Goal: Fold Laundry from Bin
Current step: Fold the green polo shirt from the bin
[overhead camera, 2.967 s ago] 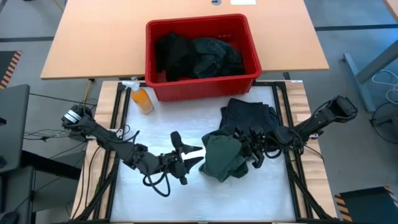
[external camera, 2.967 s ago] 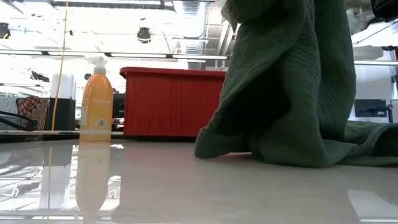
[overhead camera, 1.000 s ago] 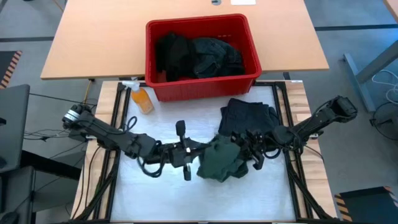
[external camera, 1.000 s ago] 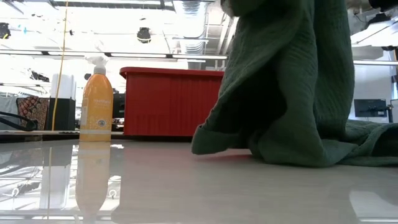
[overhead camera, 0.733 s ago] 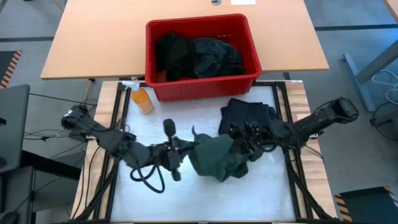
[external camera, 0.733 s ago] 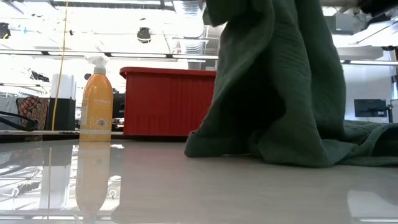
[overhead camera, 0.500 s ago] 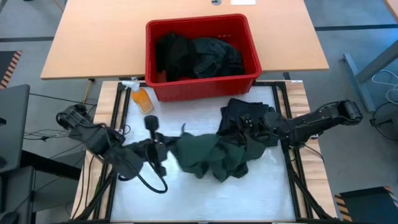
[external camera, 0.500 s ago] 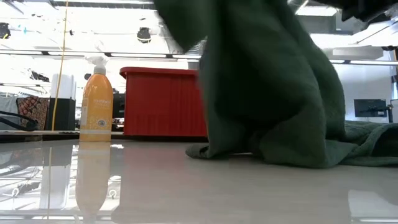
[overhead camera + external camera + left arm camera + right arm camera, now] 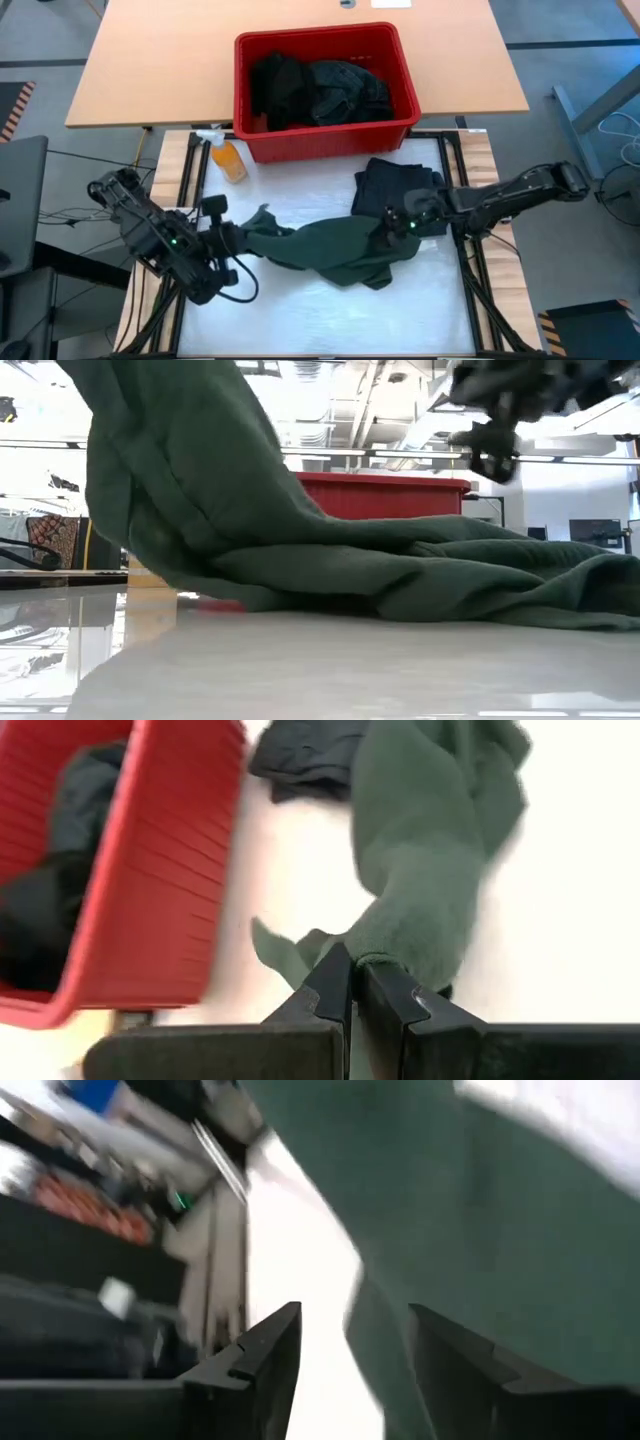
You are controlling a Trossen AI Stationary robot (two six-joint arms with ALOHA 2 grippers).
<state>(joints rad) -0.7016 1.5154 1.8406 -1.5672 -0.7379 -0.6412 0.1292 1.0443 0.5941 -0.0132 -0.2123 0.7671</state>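
The dark green garment is spread in a long rumpled band across the middle of the white surface, one end drawn out toward the surface's left edge, the other bunched near the right edge. It is judged light, soft and limp: it drapes and sags between hold points, creases freely, and no stiffness is seen. Slipping on the glossy surface is likely when it is dragged.

The left end is pinched by the left hand; in the left wrist view the two dark fingers are pressed together on a gathered tip of the cloth. A hem or corner would be judged a better hold than a bunched fold, since the bunch hides the shape.

The right hand is held at the right end of the garment, its fingers spread apart with nothing clamped between them; green cloth is seen just beyond them.

A second, near-black garment lies touching the green one, toward the far right corner of the surface.

The bin stands at the surface's far edge, more dark laundry heaped inside. An orange spray bottle stands just beside the bin's left wall.
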